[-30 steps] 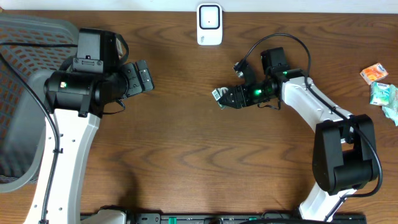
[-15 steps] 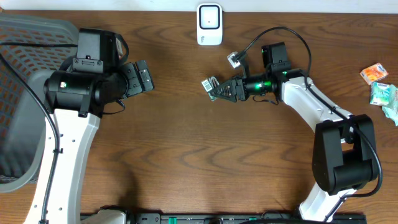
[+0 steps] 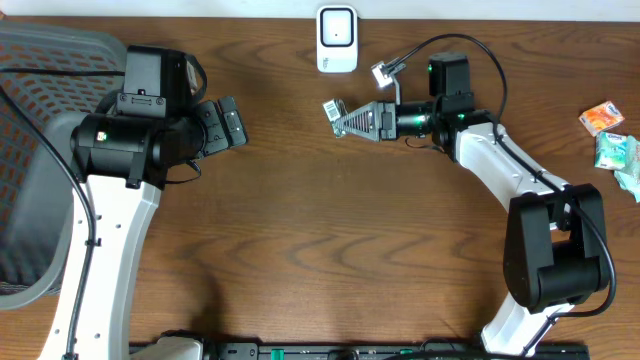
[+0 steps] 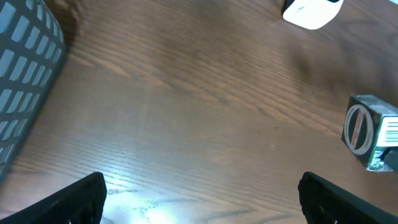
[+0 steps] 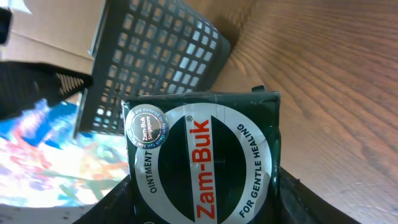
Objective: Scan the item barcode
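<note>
Scanner (image 3: 337,40) at the table's (image 3: 300,250) far edge; box (image 3: 331,108) just before it; basket (image 3: 25,120) far left.

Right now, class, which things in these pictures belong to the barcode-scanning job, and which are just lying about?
Part of the job:
- Zam-Buk ointment box, held in the right gripper
- white scanner, ahead of the box

Just lying about:
- grey mesh basket
- orange packet and green packet, far right
- left gripper, open and holding nothing

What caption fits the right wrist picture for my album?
Right gripper holds a green Zam-Buk ointment box over the wooden table, a grey basket behind.
</note>
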